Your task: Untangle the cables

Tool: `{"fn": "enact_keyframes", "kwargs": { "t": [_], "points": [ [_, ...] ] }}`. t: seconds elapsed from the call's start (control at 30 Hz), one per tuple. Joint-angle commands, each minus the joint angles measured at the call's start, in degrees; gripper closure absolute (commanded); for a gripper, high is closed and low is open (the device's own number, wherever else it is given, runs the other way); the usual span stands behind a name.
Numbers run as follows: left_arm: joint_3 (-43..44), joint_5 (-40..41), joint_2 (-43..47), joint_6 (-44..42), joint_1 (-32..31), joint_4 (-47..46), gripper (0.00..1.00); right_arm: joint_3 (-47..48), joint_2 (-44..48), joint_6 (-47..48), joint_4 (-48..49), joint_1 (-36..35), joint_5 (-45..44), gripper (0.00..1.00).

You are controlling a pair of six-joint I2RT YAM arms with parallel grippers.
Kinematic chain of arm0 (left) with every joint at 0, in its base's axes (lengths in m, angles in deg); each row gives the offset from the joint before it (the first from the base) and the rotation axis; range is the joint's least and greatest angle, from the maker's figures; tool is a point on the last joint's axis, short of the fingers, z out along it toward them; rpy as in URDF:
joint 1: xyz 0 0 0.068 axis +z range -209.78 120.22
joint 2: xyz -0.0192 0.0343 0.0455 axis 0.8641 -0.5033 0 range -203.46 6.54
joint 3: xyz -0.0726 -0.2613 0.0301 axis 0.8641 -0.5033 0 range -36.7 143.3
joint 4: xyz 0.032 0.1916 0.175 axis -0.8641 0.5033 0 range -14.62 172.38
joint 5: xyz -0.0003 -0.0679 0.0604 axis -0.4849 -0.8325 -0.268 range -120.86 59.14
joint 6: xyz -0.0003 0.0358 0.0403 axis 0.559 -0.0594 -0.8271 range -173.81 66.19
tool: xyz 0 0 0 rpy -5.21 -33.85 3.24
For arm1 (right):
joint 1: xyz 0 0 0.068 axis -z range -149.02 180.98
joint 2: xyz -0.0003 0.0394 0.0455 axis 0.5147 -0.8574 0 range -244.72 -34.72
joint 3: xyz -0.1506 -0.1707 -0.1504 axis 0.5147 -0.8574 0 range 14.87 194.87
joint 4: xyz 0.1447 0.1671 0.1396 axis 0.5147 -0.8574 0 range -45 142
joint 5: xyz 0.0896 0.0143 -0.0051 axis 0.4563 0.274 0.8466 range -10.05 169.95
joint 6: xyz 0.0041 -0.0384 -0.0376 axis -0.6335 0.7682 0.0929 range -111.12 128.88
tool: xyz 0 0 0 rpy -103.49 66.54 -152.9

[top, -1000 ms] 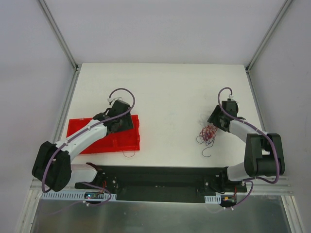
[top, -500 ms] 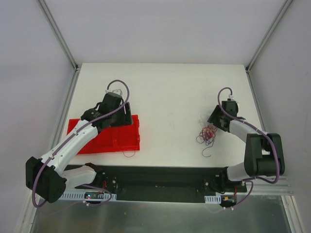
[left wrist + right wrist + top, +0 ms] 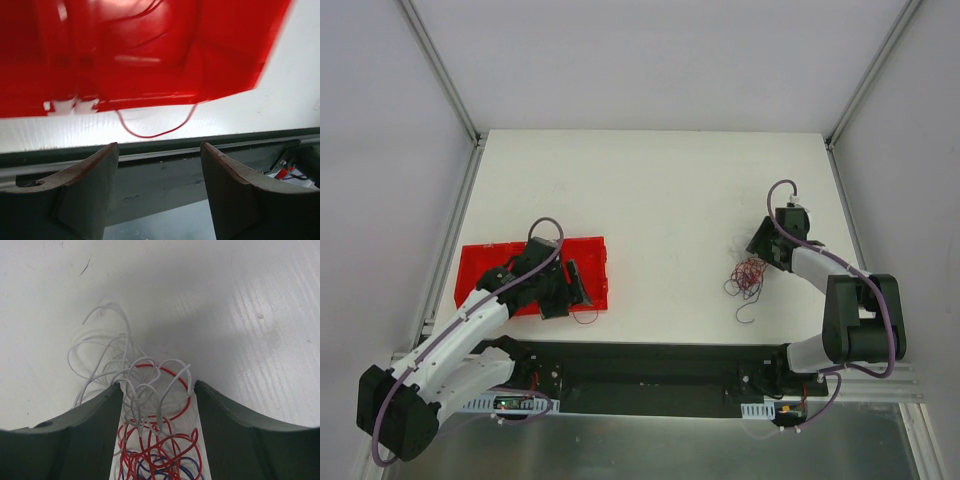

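The cables [image 3: 748, 275] form a small tangle of red, white and bluish wires on the white table, right of centre. My right gripper [image 3: 763, 262] stands over its far side. In the right wrist view the tangle [image 3: 155, 440] lies loose between the spread fingers of the right gripper [image 3: 157, 385], which is open. My left gripper [image 3: 575, 292] hovers at the front right corner of a red tray [image 3: 485, 265]. It is open [image 3: 159, 146] with nothing between its fingers. One red wire [image 3: 155, 134] loops on the table by the tray's [image 3: 150, 50] front edge.
A black base rail [image 3: 650, 365] runs along the table's near edge, just below the left gripper. A single dark wire tail [image 3: 745, 315] trails from the tangle toward that edge. Metal frame posts [image 3: 470, 150] flank the table at the back corners.
The left arm has drawn back toward the near edge, carrying its gripper from the tray's far side to the tray's front right corner. Its jaws have widened. The right arm and the tangle have stayed still.
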Motion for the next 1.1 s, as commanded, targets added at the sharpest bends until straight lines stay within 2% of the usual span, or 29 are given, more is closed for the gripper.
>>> {"fn": "enact_keyframes", "kwargs": {
  "t": [0.0, 0.1, 0.23, 0.33, 0.43, 0.5, 0.6, 0.63, 0.67, 0.83, 1.07],
  "points": [
    [-6.0, -0.4, 3.1, 13.4, 0.6, 1.6, 0.35, 1.5, -0.5, 0.4, -1.8, -0.7, 0.3, 0.37],
    [-9.6, 1.3, 5.1, 17.6, 0.6, 0.8, 0.37, 1.5, -0.5, 0.5, -1.8, -0.8, 0.0, 0.37],
    [-14.3, 6.5, 7.8, 23.9, 0.6, -3.9, 0.45, 1.6, -0.6, 0.6, -2.1, -0.9, 0.0, 0.37],
    [-18.9, 6.0, 8.2, 28.0, 0.6, -10.3, 0.48, 1.6, -0.6, 0.7, -2.1, -0.9, 0.1, 0.37],
    [-21.4, 5.1, 8.4, 29.7, 0.6, -13.0, 0.55, 1.7, -0.6, 0.7, -2.1, -0.9, 0.1, 0.37],
    [-22.1, 5.3, 9.7, 29.2, 0.6, -13.2, 0.64, 1.6, -0.6, 0.7, -2.0, -1.0, -0.1, 0.37],
    [-22.4, 5.7, 13.7, 27.4, 0.6, -13.1, 0.86, 1.6, -0.6, 0.7, -2.1, -1.0, 0.0, 0.37],
    [-22.4, 5.9, 15.2, 26.9, 0.6, -13.0, 0.97, 1.7, -0.7, 0.7, -2.0, -1.0, -0.2, 0.37],
    [-22.3, 6.1, 16.1, 26.6, 0.6, -12.1, 1.00, 1.6, -0.6, 0.7, -2.1, -1.0, -0.1, 0.37],
    [-17.6, 5.4, 13.9, 22.3, 0.6, -10.1, 1.00, 1.6, -0.6, 0.7, -2.1, -1.1, -0.1, 0.37],
    [-6.1, 9.6, -0.8, 10.1, 0.6, -7.7, 1.00, 1.6, -0.6, 0.8, -2.0, -1.1, -0.1, 0.37]
  ]
}}
